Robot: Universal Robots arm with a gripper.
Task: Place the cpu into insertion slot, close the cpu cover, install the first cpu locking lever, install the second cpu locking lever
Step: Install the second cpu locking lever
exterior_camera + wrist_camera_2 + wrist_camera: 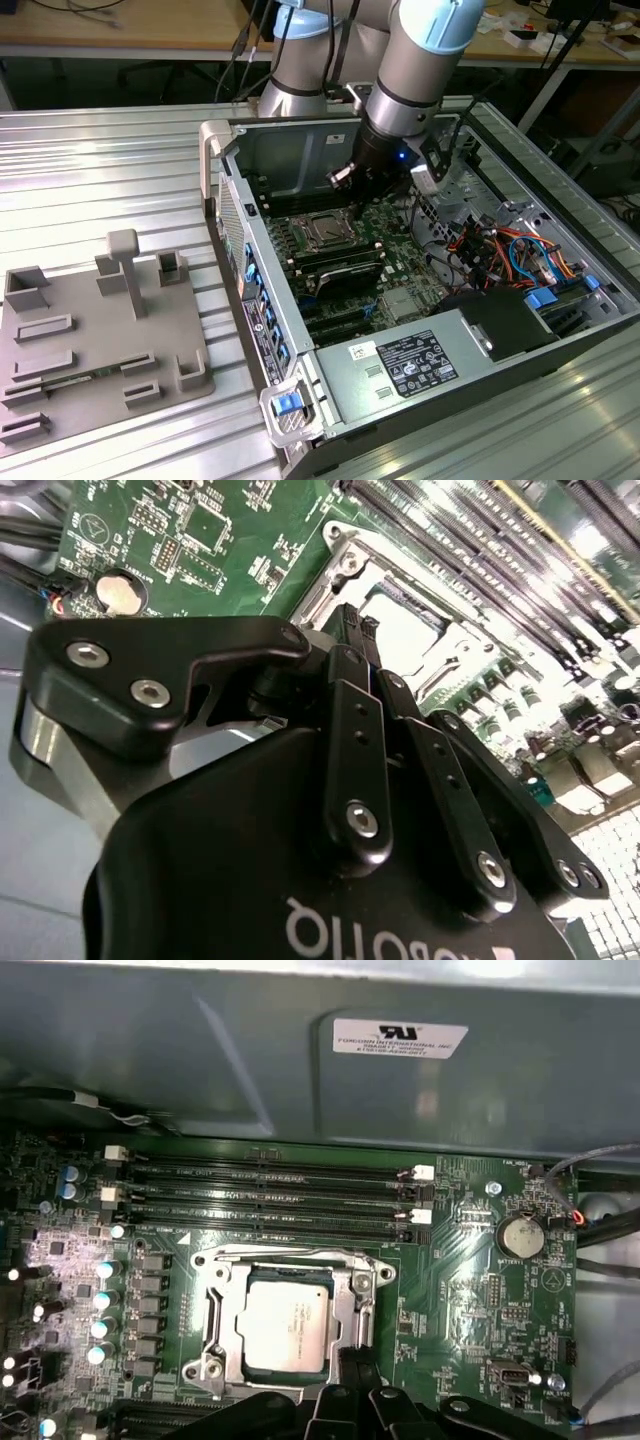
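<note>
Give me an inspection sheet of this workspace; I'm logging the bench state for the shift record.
Surface: ribbed metal table, carrying an open computer case.
Job's things: cpu lies in the insertion slot on the green motherboard; cpu cover lies down flat, framing it.
Clutter: grey fixture tray at the exterior view's left, beside the case.
Grippers: gripper just above the socket's edge, fingers close together, holding nothing.
Cables: red, orange and blue wiring inside the case; black cables behind the arm.
Surroundings: wooden benches behind.
</note>
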